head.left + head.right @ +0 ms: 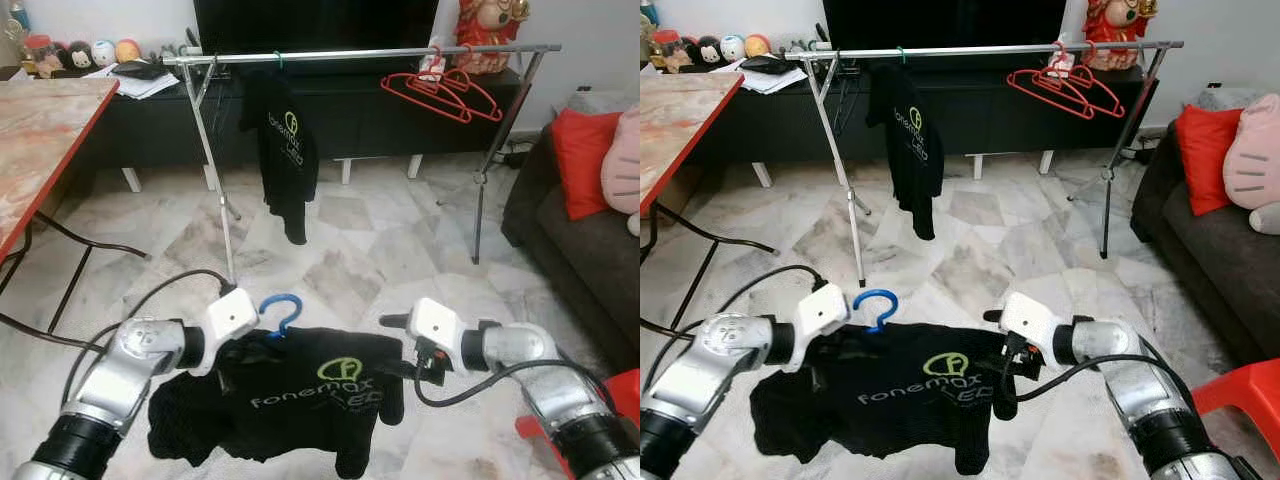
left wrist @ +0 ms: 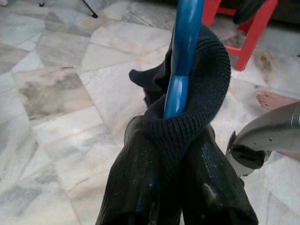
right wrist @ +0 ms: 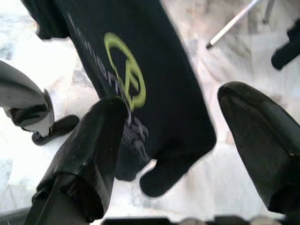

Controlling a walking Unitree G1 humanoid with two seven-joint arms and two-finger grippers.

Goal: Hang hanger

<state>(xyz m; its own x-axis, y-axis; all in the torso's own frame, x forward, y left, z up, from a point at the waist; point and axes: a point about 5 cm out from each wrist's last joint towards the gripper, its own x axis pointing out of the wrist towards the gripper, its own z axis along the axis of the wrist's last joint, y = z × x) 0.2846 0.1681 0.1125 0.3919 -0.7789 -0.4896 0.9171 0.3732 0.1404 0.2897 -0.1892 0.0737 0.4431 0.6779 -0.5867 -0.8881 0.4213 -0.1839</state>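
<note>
A blue hanger [image 1: 281, 312] carries a black T-shirt [image 1: 300, 400] with a green logo, held low over the floor in front of me. My left gripper [image 2: 176, 154] is shut on the hanger's neck through the shirt's collar. My right gripper [image 3: 173, 108] is open beside the shirt's other shoulder, and the logo shows past its fingers. Farther ahead stands the silver clothes rail [image 1: 360, 53], with another black shirt [image 1: 285, 150] hanging near its left end.
Red hangers [image 1: 440, 95] hang at the rail's right end. A red-edged table [image 1: 40, 130] is on the left, a dark sofa [image 1: 580, 230] with cushions on the right. A red stool [image 1: 620, 400] and a person's foot [image 2: 276, 99] are close by my right.
</note>
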